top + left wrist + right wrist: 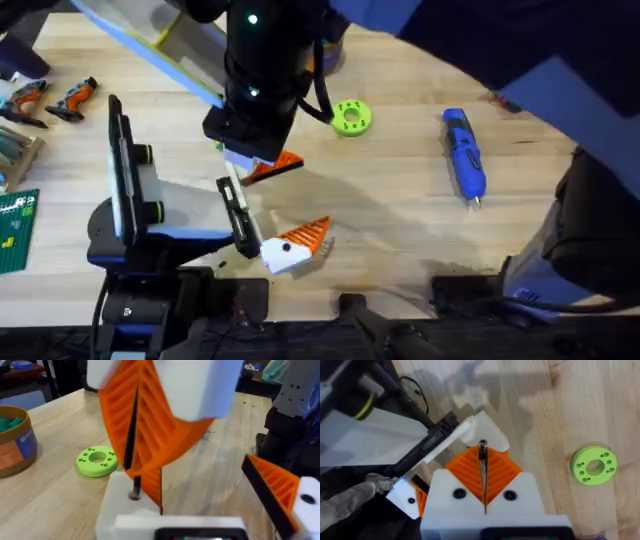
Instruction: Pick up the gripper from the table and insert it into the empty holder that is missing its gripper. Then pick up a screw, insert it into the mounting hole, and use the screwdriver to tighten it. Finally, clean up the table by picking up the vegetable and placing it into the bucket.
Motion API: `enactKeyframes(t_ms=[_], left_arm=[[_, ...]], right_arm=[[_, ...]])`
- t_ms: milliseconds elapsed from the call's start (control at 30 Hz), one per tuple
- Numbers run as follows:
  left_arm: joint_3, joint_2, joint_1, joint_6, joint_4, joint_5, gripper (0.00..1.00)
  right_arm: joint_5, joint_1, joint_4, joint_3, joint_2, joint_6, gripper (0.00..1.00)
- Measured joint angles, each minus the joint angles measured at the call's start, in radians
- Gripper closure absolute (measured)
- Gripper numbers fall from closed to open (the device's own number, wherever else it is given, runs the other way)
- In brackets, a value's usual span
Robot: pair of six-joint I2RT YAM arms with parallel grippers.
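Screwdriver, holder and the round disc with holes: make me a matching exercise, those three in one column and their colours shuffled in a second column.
Things:
1. screwdriver
2. holder
3. round disc with holes

Colours:
A. white
B. lime green
C. blue

Pairs: 1-C, 2-A, 3-B

Even, fairly bright light is falling on the table [400,200]; soft shadows are lying under the arms. Overhead, the right arm [560,60] is looming large, dark and blurred. In the left wrist view, the orange pads [150,415] close up are blurring
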Motion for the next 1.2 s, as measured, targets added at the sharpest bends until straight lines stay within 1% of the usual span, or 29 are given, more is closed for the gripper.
enactKeyframes(t_ms=[233,433,1200], left_arm=[[0.000,0.000,0.000,0.000,0.000,0.000,0.015],[0.000,0.000,0.000,0.000,0.000,0.000,0.015],[0.000,0.000,0.000,-0.003,-0.001,0.003,0.015]], right_arm=[[0.000,0.000,0.000,0.000,0.002,0.000,0.994],[0.000,0.000,0.000,0.000,0.043,-0.002,0.994],[0.000,0.000,-0.006,0.000,0.043,-0.004,0.994]])
